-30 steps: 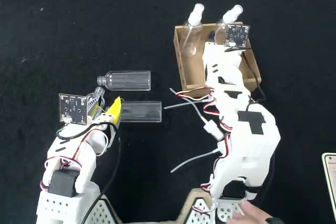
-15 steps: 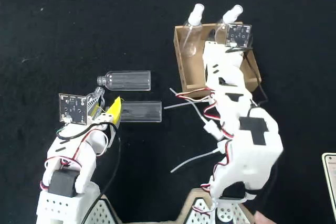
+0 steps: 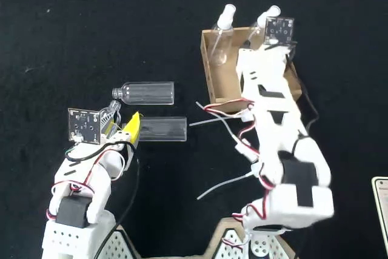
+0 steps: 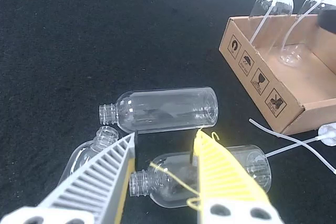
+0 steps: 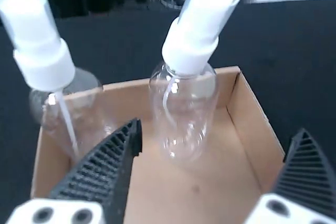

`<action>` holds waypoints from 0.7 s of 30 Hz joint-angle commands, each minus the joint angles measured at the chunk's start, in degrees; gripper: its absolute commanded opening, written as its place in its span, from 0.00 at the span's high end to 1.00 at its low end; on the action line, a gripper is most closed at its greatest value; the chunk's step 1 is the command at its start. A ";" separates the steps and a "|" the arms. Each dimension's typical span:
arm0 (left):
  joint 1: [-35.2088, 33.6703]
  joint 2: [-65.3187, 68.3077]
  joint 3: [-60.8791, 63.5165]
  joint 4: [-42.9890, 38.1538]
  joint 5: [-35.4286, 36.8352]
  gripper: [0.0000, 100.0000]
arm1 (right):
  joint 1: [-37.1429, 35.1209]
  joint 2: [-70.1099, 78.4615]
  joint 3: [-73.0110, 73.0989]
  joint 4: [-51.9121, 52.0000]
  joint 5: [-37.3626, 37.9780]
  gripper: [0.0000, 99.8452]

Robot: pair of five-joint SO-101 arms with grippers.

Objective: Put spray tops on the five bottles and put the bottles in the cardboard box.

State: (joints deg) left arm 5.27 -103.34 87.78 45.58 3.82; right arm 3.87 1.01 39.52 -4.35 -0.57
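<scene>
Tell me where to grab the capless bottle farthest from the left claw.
Take the bottle across its middle, probably from straight above. It lies on its side with both flanks exposed, and a mid-body grip leaves its threaded neck free.

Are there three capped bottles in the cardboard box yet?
No, the cardboard box holds two spray-topped bottles, leaning on its far wall.

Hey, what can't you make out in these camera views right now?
- Third uncapped bottle: left wrist view, mostly behind the left gripper.
- Cardboard box floor: high view, largely covered by the right arm.
- Loose spray top: left wrist view, cut off by the edge.
- Card: high view, cut by the edge.
</scene>
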 commanded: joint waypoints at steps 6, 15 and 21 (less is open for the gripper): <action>-0.66 0.18 -0.22 -1.49 -0.53 0.82 | -1.05 -19.74 -0.66 26.46 -0.44 0.63; -0.75 0.18 -0.22 -1.49 -0.53 0.82 | -4.22 -30.64 -5.23 51.43 -0.35 0.80; -0.75 0.18 -0.57 -1.05 -0.53 0.82 | -12.84 -30.99 -9.54 64.09 0.00 0.72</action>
State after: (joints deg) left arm 5.27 -103.34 87.78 45.58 3.82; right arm -4.40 -27.47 34.33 55.08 -0.57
